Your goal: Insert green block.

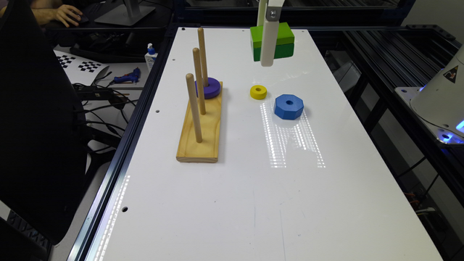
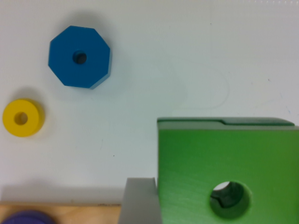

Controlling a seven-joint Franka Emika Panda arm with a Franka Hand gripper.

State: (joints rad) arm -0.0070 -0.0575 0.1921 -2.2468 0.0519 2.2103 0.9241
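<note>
Pegs (image 1: 198, 85) on a wood base (image 1: 199, 139) stand near the table's (image 1: 224, 203) left edge; purple ring (image 1: 209, 88) is already on the far peg. Ring (image 1: 258, 92) & octagon (image 1: 289, 106) lie mid-table. Gripper (image 1: 269, 43) grips the block (image 1: 276, 41), lifted near the far edge. Judgement: move block left, centre hole over a free peg, keep level, lower slowly. No legible writing; bottle (image 1: 150, 58) label too small to read.

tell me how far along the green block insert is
Done: the green block is picked up, held off the table by the tool. In hand: carrying it. Left: move it to the wooden pegs and thread its hole over one; only the purple ring is on a peg.
</note>
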